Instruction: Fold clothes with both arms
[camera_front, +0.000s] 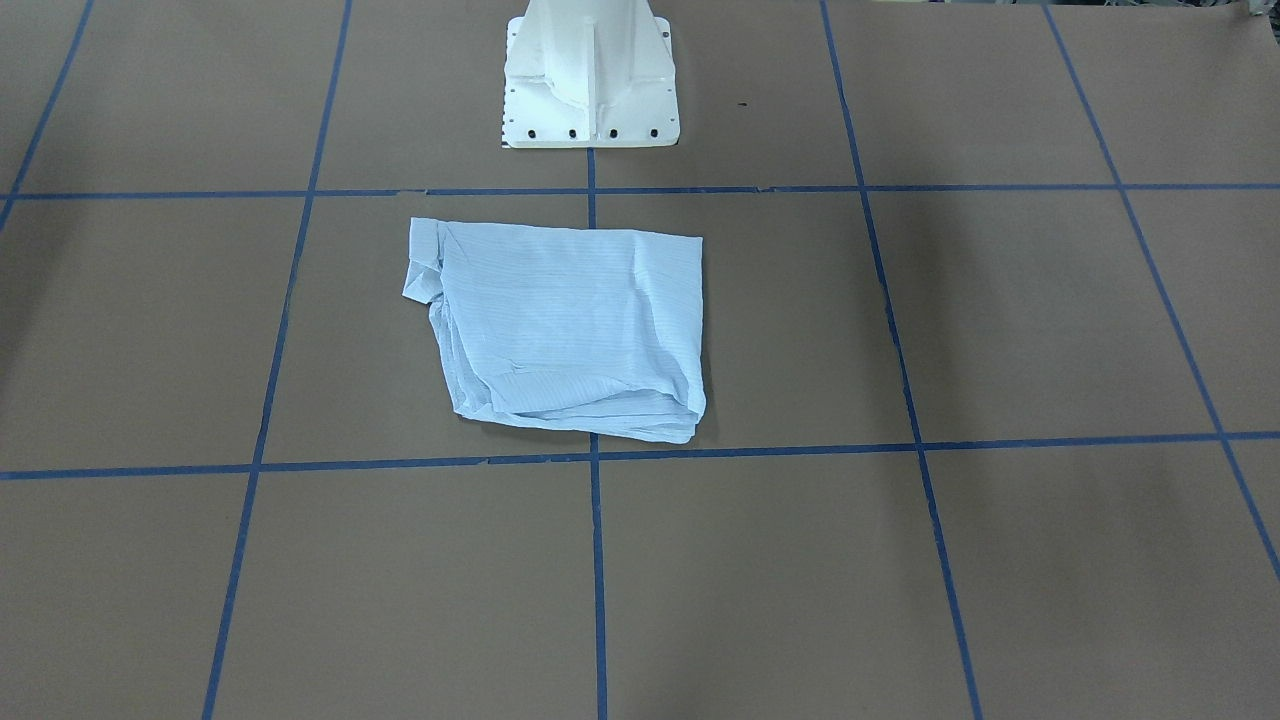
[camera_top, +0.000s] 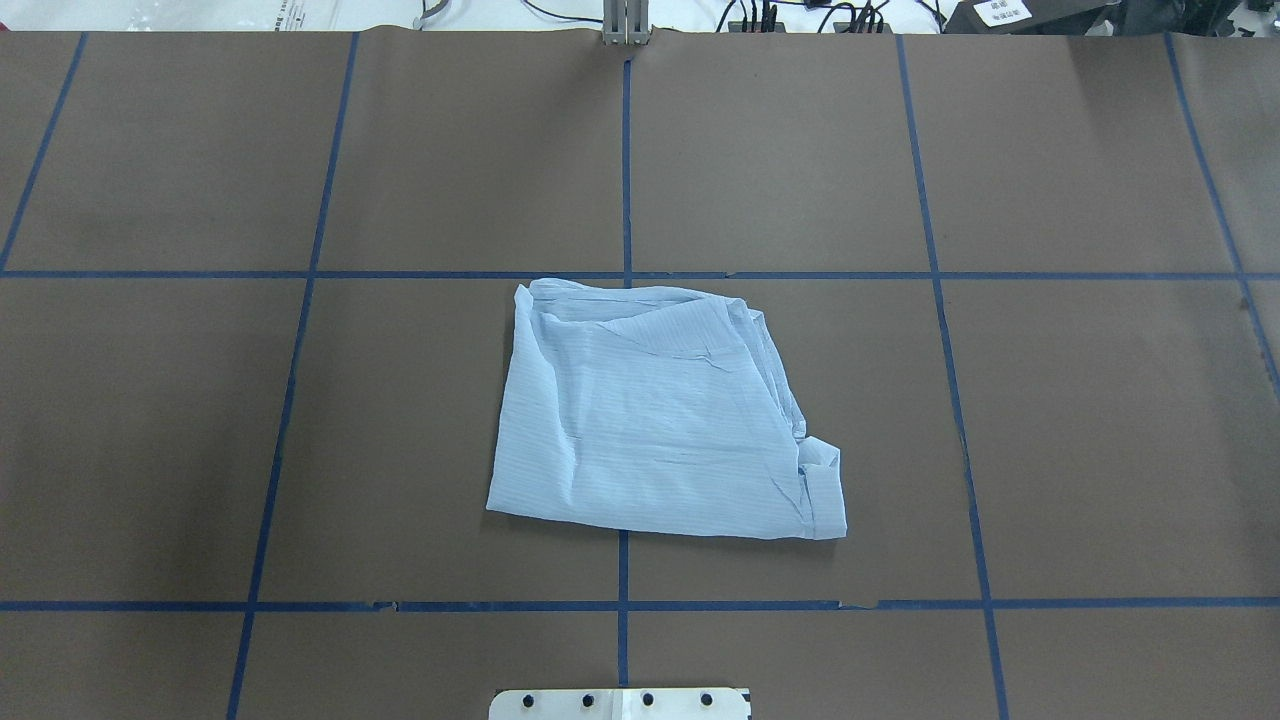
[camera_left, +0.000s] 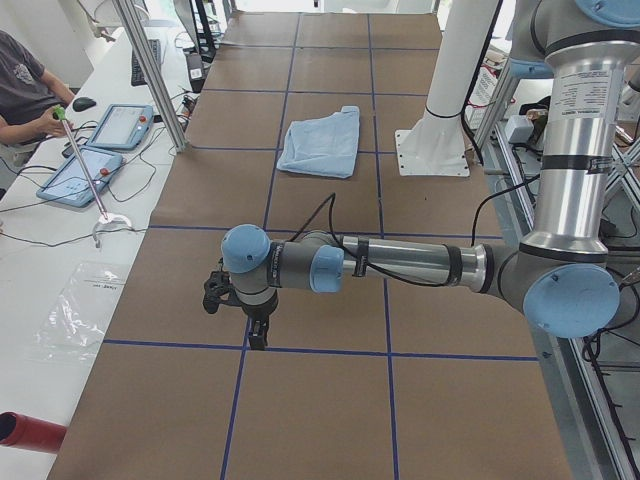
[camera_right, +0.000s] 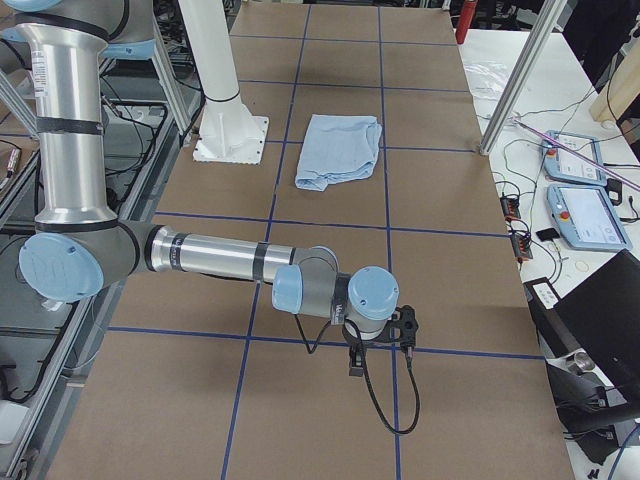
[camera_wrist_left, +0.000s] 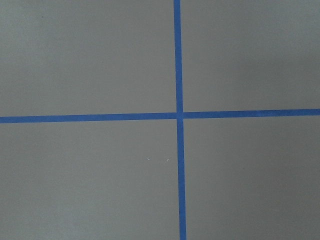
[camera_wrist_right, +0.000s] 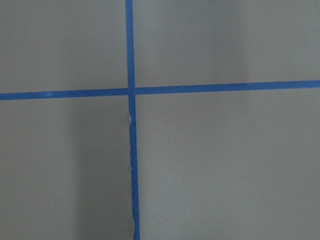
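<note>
The clothes are one pale-blue striped shirt (camera_front: 570, 330) lying folded into a rough rectangle on the brown table, just in front of the robot's base. It also shows as the shirt (camera_top: 660, 420), (camera_left: 322, 140), (camera_right: 340, 148). Neither arm touches it. The left arm (camera_left: 400, 262) stretches low over the table far from the shirt, its left gripper (camera_left: 256, 338) pointing down above a tape crossing. The right arm (camera_right: 220, 260) does the same at the other end, with the right gripper (camera_right: 355, 365) pointing down. I cannot tell whether either gripper is open or shut. Both wrist views show only bare table and tape.
Blue tape lines (camera_wrist_left: 178, 115) divide the table into squares. The white pedestal base (camera_front: 590, 90) stands behind the shirt. A person (camera_left: 25, 90) sits at a side bench with tablets (camera_left: 125, 125). A red cylinder (camera_left: 30, 432) lies near the table's corner.
</note>
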